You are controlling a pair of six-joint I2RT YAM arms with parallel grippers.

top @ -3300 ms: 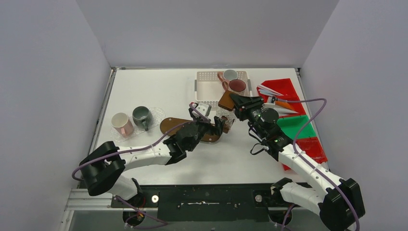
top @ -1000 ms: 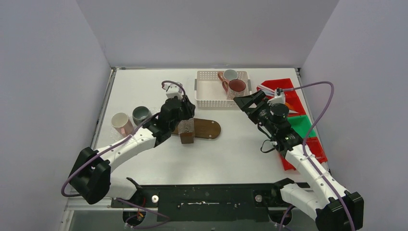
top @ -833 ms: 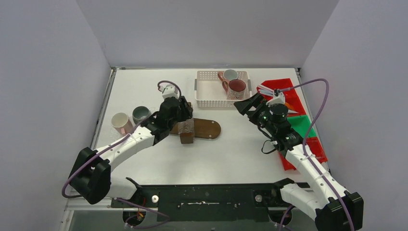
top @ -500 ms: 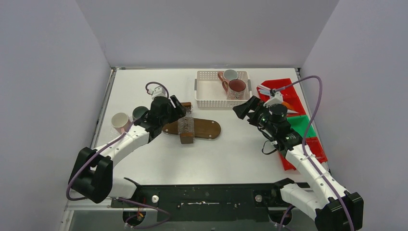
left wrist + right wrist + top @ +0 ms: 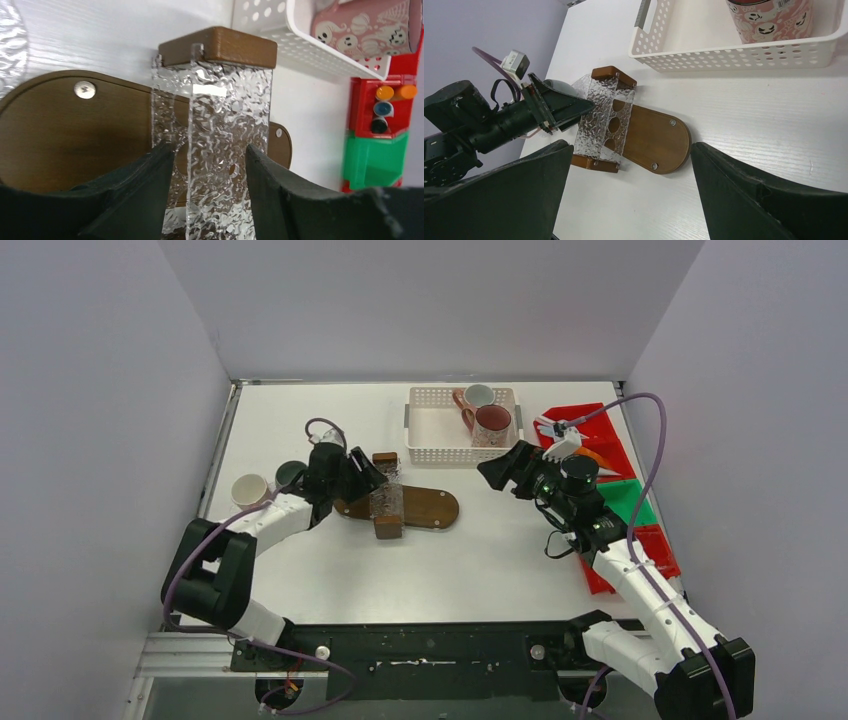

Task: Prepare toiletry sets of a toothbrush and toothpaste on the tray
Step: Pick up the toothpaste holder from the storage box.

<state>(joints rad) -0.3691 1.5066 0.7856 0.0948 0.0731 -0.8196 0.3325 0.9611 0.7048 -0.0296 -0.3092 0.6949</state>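
Two mugs stand in the white perforated tray [image 5: 430,427] at the back: a white one with a pink handle [image 5: 478,395] and a maroon one [image 5: 493,418]. A pinkish-white mug [image 5: 247,488] and a dark green mug [image 5: 291,473] stand at the left. Toothbrushes and tubes [image 5: 572,432] lie in the red bin on the right. My left gripper [image 5: 367,478] [image 5: 210,150] is open, its fingertips at the left side of a clear textured rack [image 5: 220,115]. My right gripper [image 5: 497,471] [image 5: 631,147] hangs wide open and holds nothing, in front of the tray.
The clear rack [image 5: 386,498] with brown end blocks stands on an oval wooden board [image 5: 428,508] mid-table. Red and green bins [image 5: 625,502] line the right edge. A clear patterned plate [image 5: 10,47] lies under the left mugs. Grey walls close in the table.
My left gripper closed in on the clear rack and its arm swung back to the left. The rack was set down on the board. My right gripper drifted slightly left and nearer.
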